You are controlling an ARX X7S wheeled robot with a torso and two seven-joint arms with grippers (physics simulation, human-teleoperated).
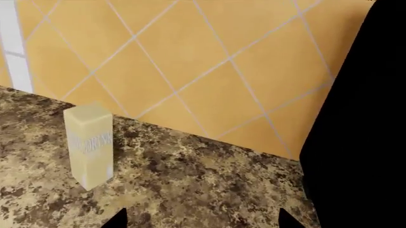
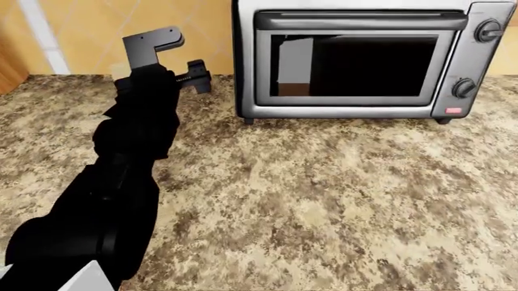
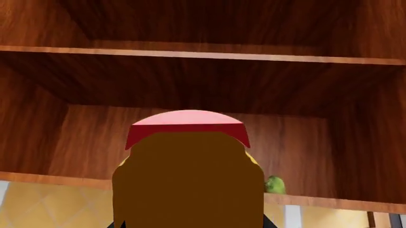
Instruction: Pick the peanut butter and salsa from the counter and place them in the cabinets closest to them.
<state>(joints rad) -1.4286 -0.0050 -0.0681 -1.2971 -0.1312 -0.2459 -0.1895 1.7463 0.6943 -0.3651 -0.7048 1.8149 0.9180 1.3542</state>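
Observation:
In the right wrist view the peanut butter (image 3: 188,180), a yellow-orange jar with a red lid, fills the foreground. My right gripper (image 3: 190,224) is shut on it, its dark fingertips just showing on either side of the jar. The jar is held up before an open wooden cabinet (image 3: 203,80) with a shelf. My left gripper (image 1: 203,221) is open over the speckled counter (image 1: 190,180) with nothing between its tips. In the head view the left gripper (image 2: 196,76) reaches toward the back wall, left of the toaster oven. The salsa is out of view.
A pale yellow upright block (image 1: 89,145) stands on the counter near the tiled backsplash (image 1: 190,61). A silver toaster oven (image 2: 364,60) sits at the back of the counter. A small green object (image 3: 274,184) lies on the cabinet's lower shelf.

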